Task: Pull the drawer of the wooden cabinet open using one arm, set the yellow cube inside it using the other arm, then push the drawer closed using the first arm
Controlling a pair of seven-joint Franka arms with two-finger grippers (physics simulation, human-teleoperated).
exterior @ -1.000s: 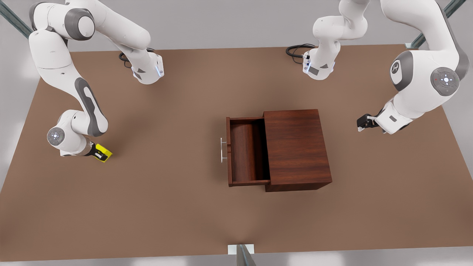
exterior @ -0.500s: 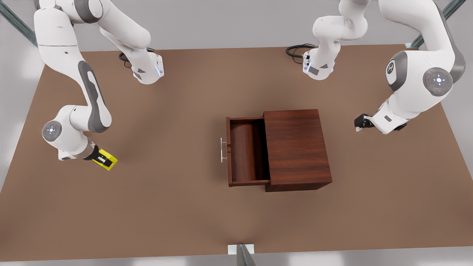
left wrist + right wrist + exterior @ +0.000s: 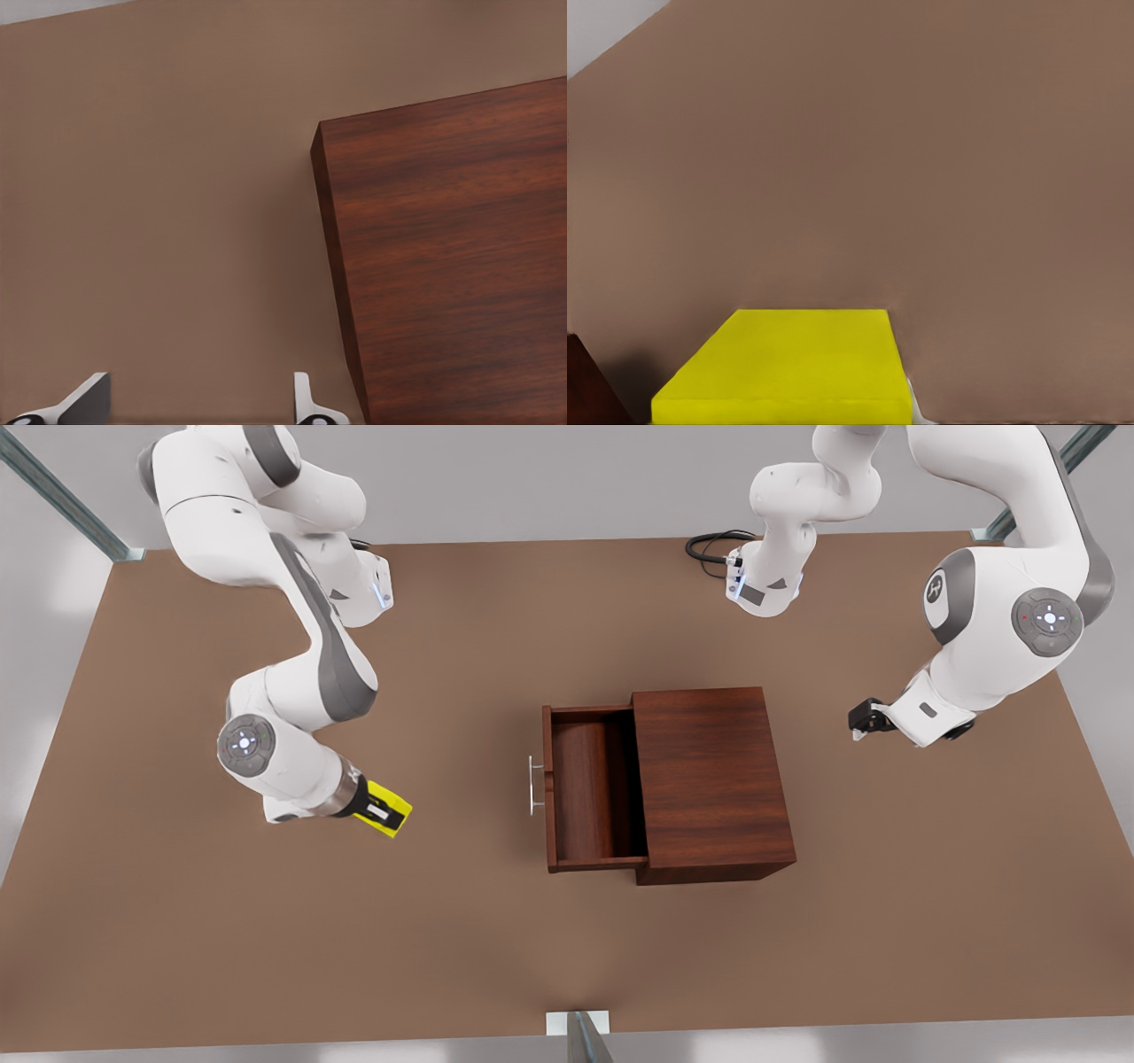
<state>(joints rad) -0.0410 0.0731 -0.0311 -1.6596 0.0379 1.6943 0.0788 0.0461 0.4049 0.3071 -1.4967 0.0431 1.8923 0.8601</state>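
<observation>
The wooden cabinet (image 3: 709,779) stands mid-table, and its drawer (image 3: 589,788) is pulled out toward the front view's left, silver handle (image 3: 534,784) leading. The drawer's inside looks bare. My right gripper (image 3: 379,813) hangs left of the handle, shut on the yellow cube (image 3: 396,808), which the right wrist view shows close up (image 3: 788,363) above bare table. My left gripper (image 3: 858,719) waits right of the cabinet, behind its closed back. Its fingers (image 3: 89,398) stand open with nothing between them, beside the cabinet (image 3: 461,257).
Both arm bases (image 3: 354,593) (image 3: 762,584) sit at the table's far edge with black cables (image 3: 709,545) beside them. A metal post (image 3: 580,1036) stands at the near edge. Brown tabletop (image 3: 461,921) stretches between the cube and the drawer.
My right arm has swung toward the front view's right, carrying the yellow cube much nearer the drawer. The left arm drew in slightly a second ago and has held still since.
</observation>
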